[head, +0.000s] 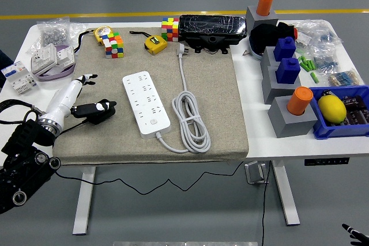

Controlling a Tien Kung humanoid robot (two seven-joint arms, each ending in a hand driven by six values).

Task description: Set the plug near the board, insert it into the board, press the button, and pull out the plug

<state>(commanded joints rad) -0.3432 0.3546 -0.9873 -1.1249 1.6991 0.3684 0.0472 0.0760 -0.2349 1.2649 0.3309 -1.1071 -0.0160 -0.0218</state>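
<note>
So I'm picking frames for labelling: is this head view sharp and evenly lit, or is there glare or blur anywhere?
In the head view, lighting is even and soft, with only faint shadows under the white power strip and its coiled grey cable. The black plastic-wrapped box shows speckled glare. The robot's left hand looks slightly soft. The rest is crisp, and table edges bow mildly toward the corners.

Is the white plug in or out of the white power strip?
Out. The white plug lies on the mat near the yellow tape measure, apart from the white power strip.
</note>
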